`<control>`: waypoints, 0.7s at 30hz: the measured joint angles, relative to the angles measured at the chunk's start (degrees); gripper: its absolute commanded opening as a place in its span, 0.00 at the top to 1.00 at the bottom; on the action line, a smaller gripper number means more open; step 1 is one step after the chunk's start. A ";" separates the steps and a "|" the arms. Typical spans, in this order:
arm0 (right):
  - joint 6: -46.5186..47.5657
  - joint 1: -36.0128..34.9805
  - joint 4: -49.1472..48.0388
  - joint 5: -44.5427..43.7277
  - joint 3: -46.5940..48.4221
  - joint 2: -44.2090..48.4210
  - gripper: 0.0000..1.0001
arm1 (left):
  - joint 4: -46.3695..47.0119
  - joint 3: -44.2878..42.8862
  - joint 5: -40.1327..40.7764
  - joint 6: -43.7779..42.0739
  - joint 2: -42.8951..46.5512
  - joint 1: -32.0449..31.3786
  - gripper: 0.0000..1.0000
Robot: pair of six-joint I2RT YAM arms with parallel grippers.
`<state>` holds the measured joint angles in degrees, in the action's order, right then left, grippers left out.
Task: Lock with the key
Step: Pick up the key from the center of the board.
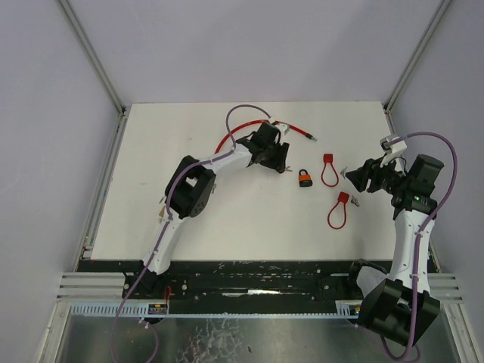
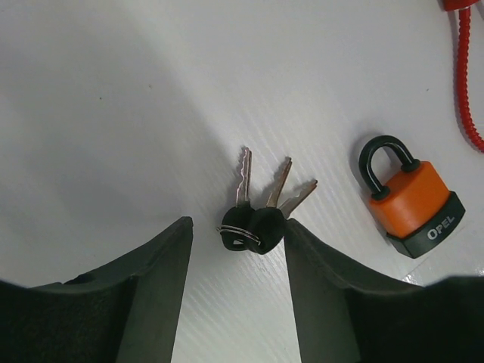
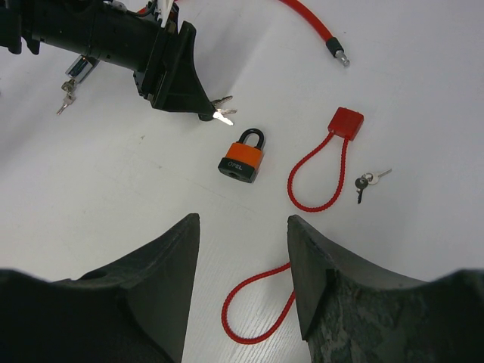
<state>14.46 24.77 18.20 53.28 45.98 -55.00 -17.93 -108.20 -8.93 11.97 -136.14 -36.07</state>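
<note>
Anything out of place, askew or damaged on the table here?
Nothing stands out. The orange padlock lies flat, shackle closed; the keys lie beside it within the left tool's open jaws; the red cable loops look intact.

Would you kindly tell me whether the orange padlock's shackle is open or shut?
Shut: in the left wrist view both legs of the shackle sit in the body of the orange padlock; the keys lie beside it.

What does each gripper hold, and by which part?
Nothing held. The open left gripper straddles the black heads of the keys; the right gripper is open, empty.
</note>
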 measured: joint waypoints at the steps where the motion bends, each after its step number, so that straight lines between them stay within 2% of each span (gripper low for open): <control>1: 0.00 0.00 0.00 0.00 0.00 0.00 0.43 | -0.04 0.00 -0.63 0.28 -0.04 0.09 0.53; 14: 0.00 0.00 0.00 0.00 0.00 0.00 0.43 | 0.42 -0.11 -4.87 1.73 -0.13 0.24 0.92; 17: 0.00 0.00 0.00 0.00 0.00 0.00 0.43 | 1.18 0.52 -5.81 1.62 0.02 0.48 0.98; 21: 0.00 0.00 0.00 0.00 0.00 0.00 0.43 | 3.06 4.13 -7.04 1.31 1.99 0.50 0.98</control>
<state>14.46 24.77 18.20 53.28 45.98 -55.00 -14.87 -104.07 -15.97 13.28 -134.15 -35.57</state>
